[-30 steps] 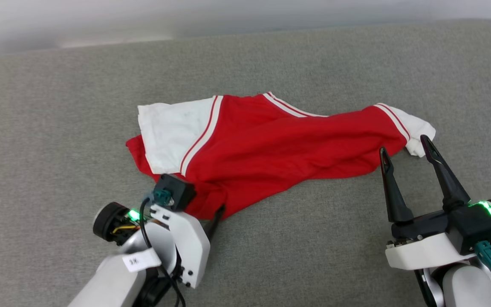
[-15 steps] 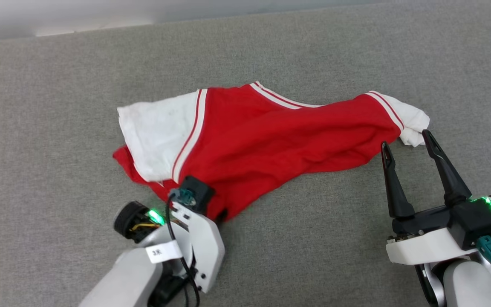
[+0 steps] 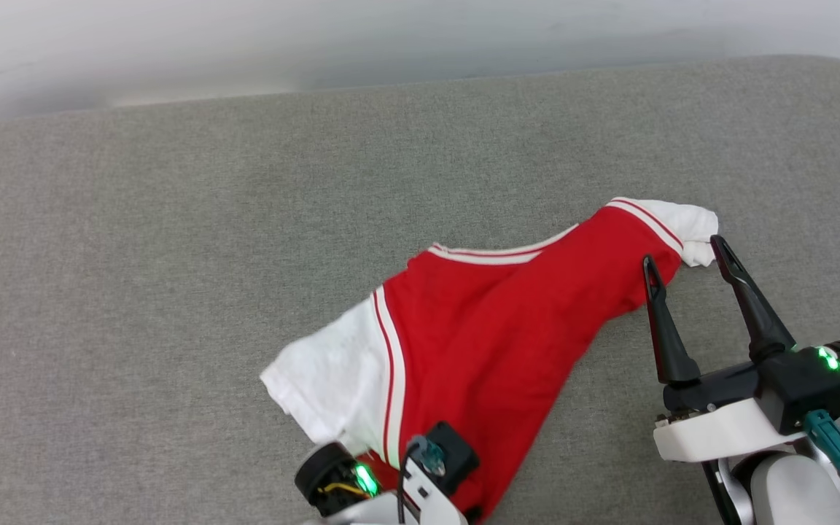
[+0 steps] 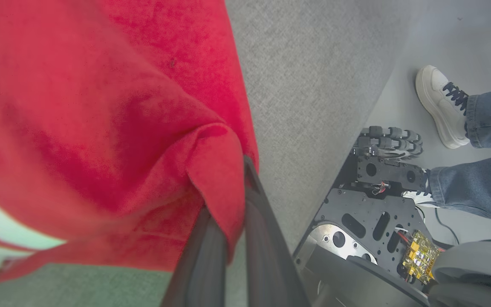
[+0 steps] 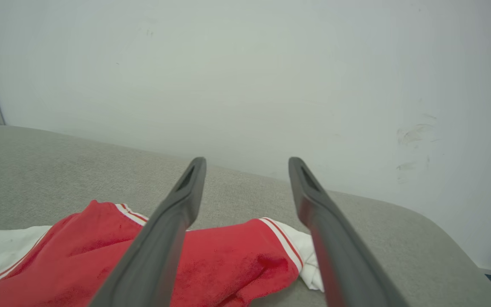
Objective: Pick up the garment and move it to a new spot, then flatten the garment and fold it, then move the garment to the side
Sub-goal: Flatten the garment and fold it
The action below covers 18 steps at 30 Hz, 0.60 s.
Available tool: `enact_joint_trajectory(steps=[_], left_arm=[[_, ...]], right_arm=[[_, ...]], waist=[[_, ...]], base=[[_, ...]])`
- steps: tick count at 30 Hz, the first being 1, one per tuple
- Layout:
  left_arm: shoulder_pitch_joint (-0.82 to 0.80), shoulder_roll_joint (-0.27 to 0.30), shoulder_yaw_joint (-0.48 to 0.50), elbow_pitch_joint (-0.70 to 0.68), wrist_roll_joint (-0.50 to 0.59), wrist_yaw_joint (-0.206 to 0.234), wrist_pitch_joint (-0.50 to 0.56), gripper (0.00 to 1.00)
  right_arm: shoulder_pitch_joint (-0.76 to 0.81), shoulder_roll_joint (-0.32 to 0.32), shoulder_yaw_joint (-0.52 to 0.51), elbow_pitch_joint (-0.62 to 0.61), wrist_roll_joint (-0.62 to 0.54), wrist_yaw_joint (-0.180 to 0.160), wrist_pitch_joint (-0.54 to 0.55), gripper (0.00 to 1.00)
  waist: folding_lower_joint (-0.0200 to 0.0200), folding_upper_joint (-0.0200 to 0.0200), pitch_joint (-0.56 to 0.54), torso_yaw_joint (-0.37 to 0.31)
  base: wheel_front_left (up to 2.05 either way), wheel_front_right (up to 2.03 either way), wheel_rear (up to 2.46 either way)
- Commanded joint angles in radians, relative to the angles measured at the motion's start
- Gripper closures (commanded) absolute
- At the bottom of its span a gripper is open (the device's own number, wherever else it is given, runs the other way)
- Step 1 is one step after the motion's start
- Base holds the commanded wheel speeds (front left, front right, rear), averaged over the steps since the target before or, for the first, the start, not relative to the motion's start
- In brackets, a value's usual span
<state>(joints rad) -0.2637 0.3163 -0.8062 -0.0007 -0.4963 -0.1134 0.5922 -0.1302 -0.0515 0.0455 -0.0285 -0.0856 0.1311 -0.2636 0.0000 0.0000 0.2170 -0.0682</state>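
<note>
Since a second ago your left gripper [image 4: 227, 186] has clamped onto the red jersey [image 3: 507, 343] and dragged it nearer, while your right gripper [image 3: 683, 249] hangs spread wide beside its white sleeve [image 3: 693, 226].

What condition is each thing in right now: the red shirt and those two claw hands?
garment: crumpled, unfolded, one red fold pinched, the rest lying on the grey surface.
left gripper: shut on the garment.
right gripper: open, empty, by the white sleeve.
</note>
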Motion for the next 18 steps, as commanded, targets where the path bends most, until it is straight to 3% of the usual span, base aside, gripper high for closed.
enact_joint_trajectory(steps=[1,6,7,8,9,18], left_arm=[[0.015,-0.004,-0.013,0.004,-0.004,-0.003,0.003,1.00],[0.033,-0.016,-0.037,0.036,-0.015,-0.006,-0.013,1.00],[0.032,-0.016,-0.036,0.039,-0.012,-0.005,-0.021,0.95],[0.027,-0.016,-0.033,0.040,-0.004,-0.002,-0.036,0.56],[0.024,-0.019,-0.024,0.041,0.000,0.005,-0.053,0.00],[0.020,-0.010,0.071,-0.030,-0.003,0.049,-0.221,0.00]], right_arm=[[0.008,0.002,0.003,0.002,0.006,-0.001,-0.002,0.00],[0.014,0.002,0.001,0.007,-0.002,-0.001,-0.002,0.00],[0.017,0.002,-0.001,0.009,-0.004,-0.001,-0.002,0.00],[0.019,0.002,-0.003,0.010,-0.006,-0.001,-0.002,0.00],[0.021,0.002,-0.005,0.012,-0.008,-0.001,-0.002,0.00],[0.041,0.002,-0.010,0.023,-0.013,-0.001,-0.002,0.00]], waist=[[0.0000,0.0000,-0.004,0.002],[0.0000,0.0000,-0.017,0.009],[0.0000,0.0000,-0.021,0.012],[0.0000,0.0000,-0.026,0.016],[0.0000,0.0000,-0.031,0.020],[0.0000,0.0000,-0.085,0.057]], base=[[0.00,0.00,0.00],[0.00,0.00,0.00],[0.00,0.00,0.00],[0.00,0.00,0.00],[0.00,0.00,0.00],[0.00,0.00,0.00]])
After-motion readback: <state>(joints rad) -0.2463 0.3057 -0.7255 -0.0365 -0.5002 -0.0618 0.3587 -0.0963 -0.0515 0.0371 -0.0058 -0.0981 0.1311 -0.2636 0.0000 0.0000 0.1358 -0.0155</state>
